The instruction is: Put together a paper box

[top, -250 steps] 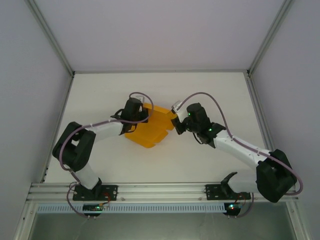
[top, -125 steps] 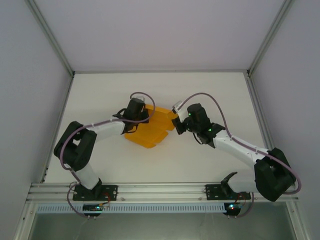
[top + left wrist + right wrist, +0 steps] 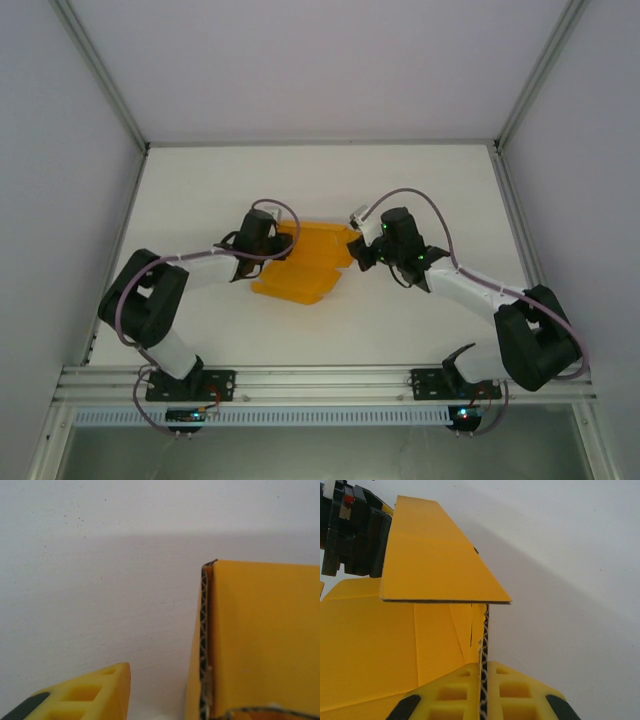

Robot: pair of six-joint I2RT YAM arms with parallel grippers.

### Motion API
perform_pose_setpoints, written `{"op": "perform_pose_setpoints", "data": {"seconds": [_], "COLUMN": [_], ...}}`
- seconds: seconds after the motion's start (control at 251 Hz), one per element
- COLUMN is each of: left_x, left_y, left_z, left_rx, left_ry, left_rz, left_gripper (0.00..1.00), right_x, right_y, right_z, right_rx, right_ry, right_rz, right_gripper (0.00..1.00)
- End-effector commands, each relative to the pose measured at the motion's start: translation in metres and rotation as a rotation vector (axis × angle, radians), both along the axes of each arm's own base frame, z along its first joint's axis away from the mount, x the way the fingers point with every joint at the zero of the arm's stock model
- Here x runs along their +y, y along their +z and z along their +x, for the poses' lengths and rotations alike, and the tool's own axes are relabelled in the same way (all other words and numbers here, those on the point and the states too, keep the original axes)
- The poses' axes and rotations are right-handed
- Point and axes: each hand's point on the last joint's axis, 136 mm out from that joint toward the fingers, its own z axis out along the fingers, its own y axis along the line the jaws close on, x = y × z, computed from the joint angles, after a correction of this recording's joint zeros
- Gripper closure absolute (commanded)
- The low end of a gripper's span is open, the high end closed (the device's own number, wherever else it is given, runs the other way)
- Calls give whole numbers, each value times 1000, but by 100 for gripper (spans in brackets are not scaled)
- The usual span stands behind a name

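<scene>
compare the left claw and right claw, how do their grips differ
The right claw is shut on the paper box, a card edge pinched between its fingers; the left claw is open, its visible finger standing apart from the card. The right claw sits at the box's right end, the left claw at its left. Both have yellow fingers.

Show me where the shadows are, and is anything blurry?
Left wrist view: a soft grey shadow crosses the white table beside the orange-yellow corrugated card box; the near yellow plastic fingertip looks slightly soft. Right wrist view: the raised flap shades the table beside it. Top view: even light, no glare.
</scene>
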Motion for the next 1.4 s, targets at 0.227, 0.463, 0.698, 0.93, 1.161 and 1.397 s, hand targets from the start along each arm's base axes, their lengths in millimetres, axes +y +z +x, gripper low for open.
{"op": "perform_pose_setpoints", "data": {"seconds": [0.227,0.463,0.698,0.93,1.161,1.397], "left_x": [-19,-25,-21,-17,-12,-10], "left_y": [27,16,9,16,22,22], "left_z": [13,13,11,12,13,9], "left_rx": [-91,-56,-42,-71,-87,-93], "left_ry": [-85,-113,-85,-47,-1,10], "left_rz": [-118,-119,-97,-96,-77,-57], "left_gripper": [60,73,94,100,100,100], "right_x": [-12,-15,-20,-48,-58,-50], "right_y": [-35,-34,-33,-11,42,67], "right_z": [-8,-3,3,22,30,44], "right_rx": [88,76,75,38,-13,10], "right_ry": [3,-17,-70,-283,-378,-396], "right_rz": [-74,-78,-72,-13,128,168], "right_gripper": [100,100,94,29,1,1]}}
